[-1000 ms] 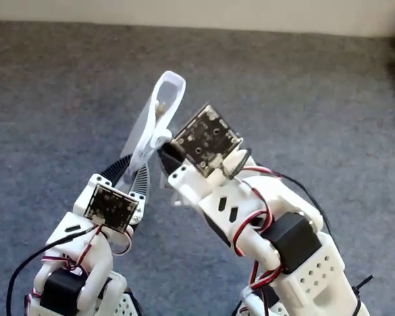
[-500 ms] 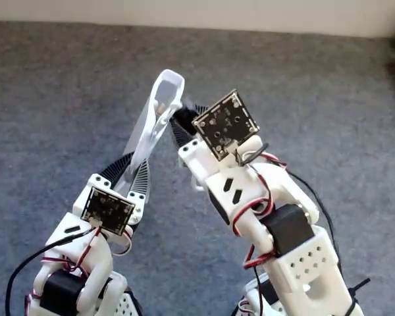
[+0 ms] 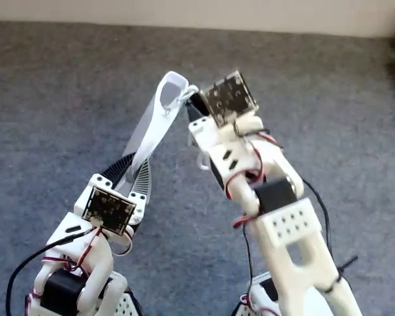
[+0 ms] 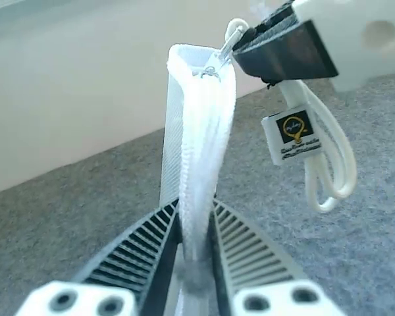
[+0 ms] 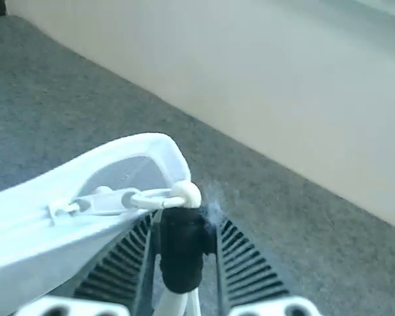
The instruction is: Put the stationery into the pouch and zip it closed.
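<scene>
A white translucent pouch (image 3: 153, 128) is held up off the grey carpet, edge-on. My left gripper (image 3: 135, 176) is shut on its lower end, with the black ribbed fingers (image 4: 145, 243) clamping the fabric (image 4: 197, 164). My right gripper (image 3: 192, 102) is at the pouch's top end, shut on the zipper pull (image 5: 178, 194), whose metal ring and slider (image 5: 105, 199) lie along the pouch's edge (image 5: 66, 210). A white cord loop with a small tag (image 4: 296, 135) hangs from the pull under the right gripper (image 4: 276, 49). No loose stationery is visible.
Grey carpet (image 3: 329, 92) covers the floor, with a pale wall (image 3: 250, 13) along the far edge. Both arms' white bodies and wires fill the near side of the high view.
My right gripper has travelled up along the pouch's edge from the middle to its top end, carrying the zipper pull. The left arm has held still with the pouch.
</scene>
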Robot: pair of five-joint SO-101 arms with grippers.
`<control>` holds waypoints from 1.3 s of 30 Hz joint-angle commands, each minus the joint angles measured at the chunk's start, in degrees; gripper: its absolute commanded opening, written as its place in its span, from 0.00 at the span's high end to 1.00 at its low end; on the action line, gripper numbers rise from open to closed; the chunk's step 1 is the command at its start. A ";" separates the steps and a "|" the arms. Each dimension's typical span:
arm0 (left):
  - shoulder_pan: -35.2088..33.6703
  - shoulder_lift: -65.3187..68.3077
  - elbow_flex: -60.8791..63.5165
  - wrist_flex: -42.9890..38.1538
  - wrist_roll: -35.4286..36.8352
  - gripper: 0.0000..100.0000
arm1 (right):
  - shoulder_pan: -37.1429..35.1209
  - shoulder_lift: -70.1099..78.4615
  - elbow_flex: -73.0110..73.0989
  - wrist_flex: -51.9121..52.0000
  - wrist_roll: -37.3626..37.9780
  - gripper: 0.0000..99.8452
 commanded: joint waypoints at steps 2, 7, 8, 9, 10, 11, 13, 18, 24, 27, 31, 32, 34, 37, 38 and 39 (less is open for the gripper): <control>-1.80 0.92 -0.40 1.41 0.88 1.00 | 5.32 4.88 -5.58 -2.68 -0.62 1.00; -1.80 0.92 -0.40 1.41 0.88 1.00 | 6.73 9.19 -7.34 -4.62 -0.35 1.00; -1.80 0.92 -0.40 1.41 0.88 1.00 | 7.16 9.80 -7.34 -5.23 -0.35 1.00; -1.80 0.92 -0.40 1.41 0.88 1.00 | 7.43 10.51 -7.34 -5.85 -0.35 1.00; -1.80 0.92 -0.40 1.49 0.88 1.00 | 7.52 11.12 -7.34 -6.55 -0.35 1.00; -1.80 0.92 -0.40 1.49 0.88 1.00 | 7.60 11.74 -7.34 -7.25 -0.35 1.00; -1.80 0.92 -0.40 1.49 0.88 1.00 | 8.57 13.05 -7.34 -8.31 -0.35 1.00; -1.80 0.92 -0.40 1.49 0.88 1.00 | 10.07 16.66 -7.34 -10.51 -0.35 1.00; -1.80 0.92 -0.40 1.49 0.88 1.00 | 12.00 20.53 -10.33 -10.51 -0.35 1.00; -1.89 0.92 -0.40 1.49 0.88 1.00 | 13.49 22.90 -11.74 -10.42 -0.44 1.00; -1.89 0.92 -0.40 1.49 0.88 1.00 | 14.99 25.89 -12.97 -10.42 -0.53 1.00; -1.89 0.92 -0.40 1.49 0.88 1.00 | 15.25 26.42 -13.32 -10.42 -0.53 1.00; -1.89 0.92 -0.40 1.49 0.88 1.00 | 15.43 27.21 -13.58 -10.42 -0.53 1.00; -3.21 0.92 -0.40 1.49 0.88 1.00 | 16.48 27.65 -13.58 -10.42 -0.62 1.00; -3.82 0.92 -0.40 1.49 0.97 1.00 | 16.66 27.74 -13.49 -10.42 -0.62 1.00; -4.26 0.92 -0.40 1.49 1.58 1.00 | 16.84 27.82 -13.32 -10.42 -0.62 1.00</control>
